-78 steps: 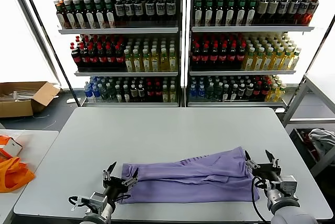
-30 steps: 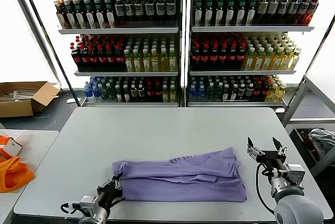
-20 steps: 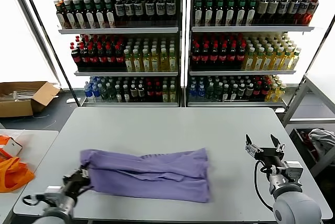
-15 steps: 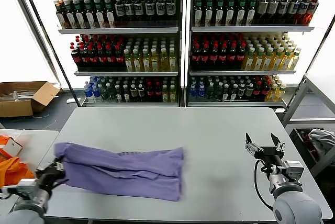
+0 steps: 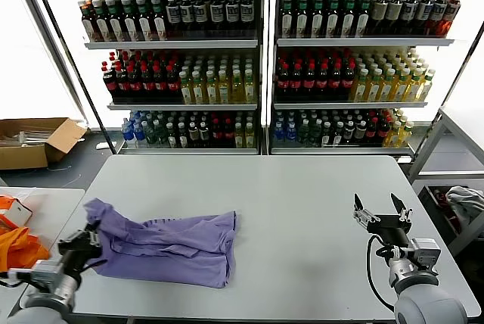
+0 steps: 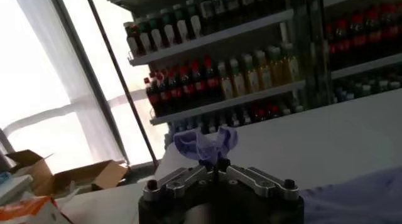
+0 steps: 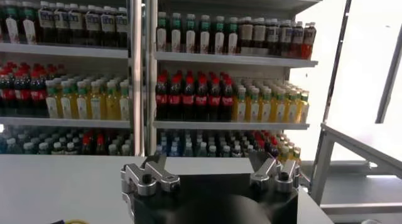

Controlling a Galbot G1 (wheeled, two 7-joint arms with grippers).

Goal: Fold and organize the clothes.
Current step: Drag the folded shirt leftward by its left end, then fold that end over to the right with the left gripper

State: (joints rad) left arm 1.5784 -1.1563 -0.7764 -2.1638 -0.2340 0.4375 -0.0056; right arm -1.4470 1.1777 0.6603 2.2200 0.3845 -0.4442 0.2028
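Backdrop: two tall shelving units (image 5: 261, 59) stand behind the table, packed with rows of bottled drinks with red, yellow, green, white and dark caps or contents.
Readable writing: none; the bottle labels are too small to read in any view, and no print or neck label shows on the shirt.
Work surface: a pale grey table (image 5: 302, 188) with rounded corners.
Task item: the lavender T-shirt (image 5: 162, 237) lies bunched and partly folded on the table's left half, its left end lifted off the surface near the left edge, its right end flat on the table.
Left gripper: the left gripper (image 5: 81, 244) sits at the table's left edge, its fingers pressed together on a pinch of the shirt's left end; in the left wrist view a tuft of purple cloth (image 6: 205, 144) sticks up from between the closed fingertips.
Right gripper: the right gripper (image 5: 381, 214) hovers over the right part of the table, well apart from the shirt, fingers spread wide with nothing between them; the right wrist view shows the same spread fingers (image 7: 151, 175).
Floor, left: an open cardboard box (image 5: 34, 142) rests by the window.
Side table, left: orange fabric or bags (image 5: 17, 244) lie on a smaller pale surface beside the main table.
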